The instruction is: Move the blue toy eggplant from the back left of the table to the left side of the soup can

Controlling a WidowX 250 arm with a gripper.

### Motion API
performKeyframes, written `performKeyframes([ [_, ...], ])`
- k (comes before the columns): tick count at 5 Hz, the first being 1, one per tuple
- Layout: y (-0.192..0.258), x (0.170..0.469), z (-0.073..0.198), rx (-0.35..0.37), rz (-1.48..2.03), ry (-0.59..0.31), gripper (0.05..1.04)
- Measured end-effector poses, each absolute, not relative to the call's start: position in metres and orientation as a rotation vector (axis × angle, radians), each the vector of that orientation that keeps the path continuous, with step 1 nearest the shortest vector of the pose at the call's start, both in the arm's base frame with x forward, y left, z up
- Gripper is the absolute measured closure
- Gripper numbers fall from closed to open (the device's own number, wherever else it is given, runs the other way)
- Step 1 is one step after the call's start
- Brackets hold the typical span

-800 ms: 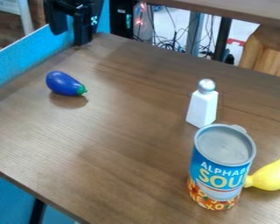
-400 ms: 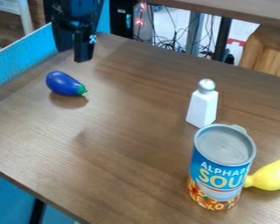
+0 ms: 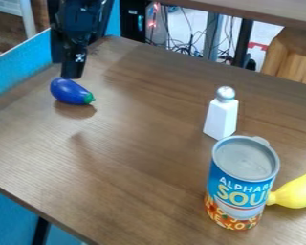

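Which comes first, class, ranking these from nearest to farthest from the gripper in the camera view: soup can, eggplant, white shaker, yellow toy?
From the gripper:
1. Eggplant, upper left, just below it.
2. White shaker, right of centre.
3. Soup can, lower right.
4. Yellow toy, at the right edge.
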State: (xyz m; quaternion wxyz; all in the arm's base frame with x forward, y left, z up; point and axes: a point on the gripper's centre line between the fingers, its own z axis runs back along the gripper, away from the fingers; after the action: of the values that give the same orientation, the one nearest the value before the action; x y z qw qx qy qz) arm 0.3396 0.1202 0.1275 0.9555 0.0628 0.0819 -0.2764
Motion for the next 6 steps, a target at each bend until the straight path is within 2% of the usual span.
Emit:
performKeyframes([
  [1, 0.132, 0.326, 0.120, 0.186, -0.582, 0.264, 0.085],
  [2, 0.142, 0.323, 0.119, 0.144, -0.666, 0.301, 0.085],
  [3, 0.152, 0.335, 0.118, 0.097, -0.784, 0.210, 0.085],
  [4, 0.152, 0.349, 0.103, 0.037, -0.852, 0.221, 0.085],
  [6, 0.152, 0.354, 0.079, 0.001, -0.855, 0.237, 0.085],
])
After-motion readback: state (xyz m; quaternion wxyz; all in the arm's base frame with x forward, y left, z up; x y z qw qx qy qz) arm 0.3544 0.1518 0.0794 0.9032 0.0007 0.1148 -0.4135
